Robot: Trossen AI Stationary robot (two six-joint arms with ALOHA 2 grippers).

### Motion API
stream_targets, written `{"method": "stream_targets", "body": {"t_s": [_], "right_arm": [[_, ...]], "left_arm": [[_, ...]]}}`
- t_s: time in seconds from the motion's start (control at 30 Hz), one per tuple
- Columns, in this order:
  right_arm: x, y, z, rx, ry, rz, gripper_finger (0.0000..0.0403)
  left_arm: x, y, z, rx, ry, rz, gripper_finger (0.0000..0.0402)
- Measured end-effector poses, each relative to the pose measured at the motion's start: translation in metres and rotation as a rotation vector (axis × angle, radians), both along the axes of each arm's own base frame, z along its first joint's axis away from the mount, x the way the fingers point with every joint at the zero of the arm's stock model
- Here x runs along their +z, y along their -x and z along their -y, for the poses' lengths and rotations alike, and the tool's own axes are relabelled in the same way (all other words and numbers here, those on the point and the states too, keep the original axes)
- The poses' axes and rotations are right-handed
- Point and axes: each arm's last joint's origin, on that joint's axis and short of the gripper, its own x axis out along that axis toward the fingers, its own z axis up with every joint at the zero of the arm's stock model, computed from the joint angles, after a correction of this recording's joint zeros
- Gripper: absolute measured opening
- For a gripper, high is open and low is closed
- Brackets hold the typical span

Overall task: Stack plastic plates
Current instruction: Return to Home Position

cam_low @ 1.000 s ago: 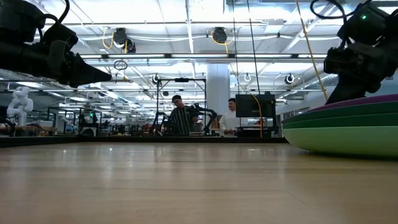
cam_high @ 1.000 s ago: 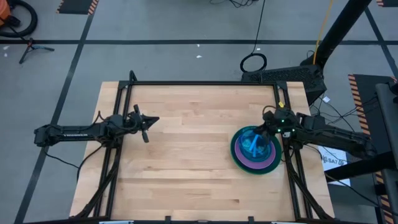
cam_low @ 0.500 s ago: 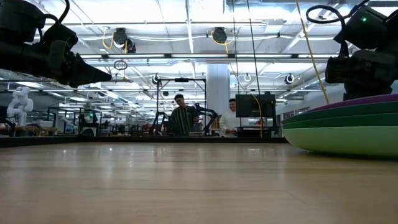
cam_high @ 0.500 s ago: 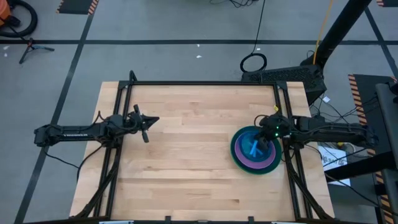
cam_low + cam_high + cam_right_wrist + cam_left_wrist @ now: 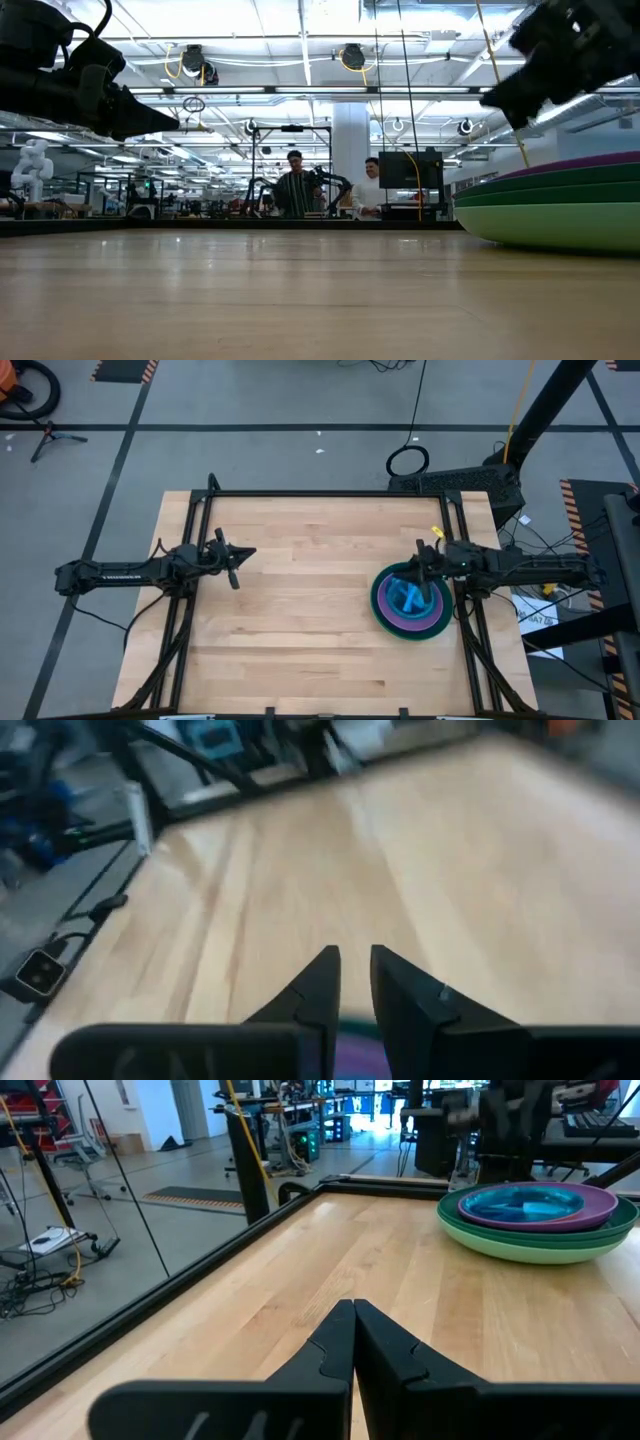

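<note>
nearest the low camera lies bare wood of the table (image 5: 300,645). further in, on the table's right side and close to its right edge, the plastic plates (image 5: 405,606) sit as one stack. green plates (image 5: 520,1245) are at the bottom, a purple plate (image 5: 603,1204) lies over them, and a cyan-blue plate (image 5: 525,1202) is on top. any others in the pile are hidden. the right gripper (image 5: 354,956) hangs above the stack's far edge, touching no plate, its fingers a narrow gap apart with nothing between them. about as far in, on the table's left side, the left gripper (image 5: 353,1308) hovers off the wood and points toward the stack, its fingers pressed together and empty. beyond the far edge, two people (image 5: 295,190) stand in the room behind.
</note>
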Motion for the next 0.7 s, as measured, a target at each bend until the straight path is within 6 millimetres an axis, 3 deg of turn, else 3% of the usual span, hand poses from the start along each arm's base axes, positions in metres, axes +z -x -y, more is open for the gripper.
{"method": "stream_targets", "body": {"t_s": [0.2,0.33,0.43,0.6,0.7], "right_arm": [[0.004,0.004,-0.001,0.063,0.261,0.247,0.0055],[-0.017,0.012,-0.002,0.060,0.309,0.365,0.0055],[-0.011,0.017,-0.004,0.093,0.315,0.480,0.0055],[-0.013,0.024,-0.010,0.276,0.371,0.507,0.0055],[-0.011,0.026,-0.011,0.277,0.396,0.533,0.0055]], "left_arm": [[0.000,0.000,0.000,0.000,0.000,0.000,0.0007],[0.000,0.000,0.000,0.000,0.000,0.000,0.0007],[0.000,0.000,0.000,0.000,0.000,0.000,0.0007],[0.000,0.000,0.000,0.000,0.000,-0.002,0.0007],[-0.001,0.000,0.000,0.000,0.002,-0.011,0.0007]]}}
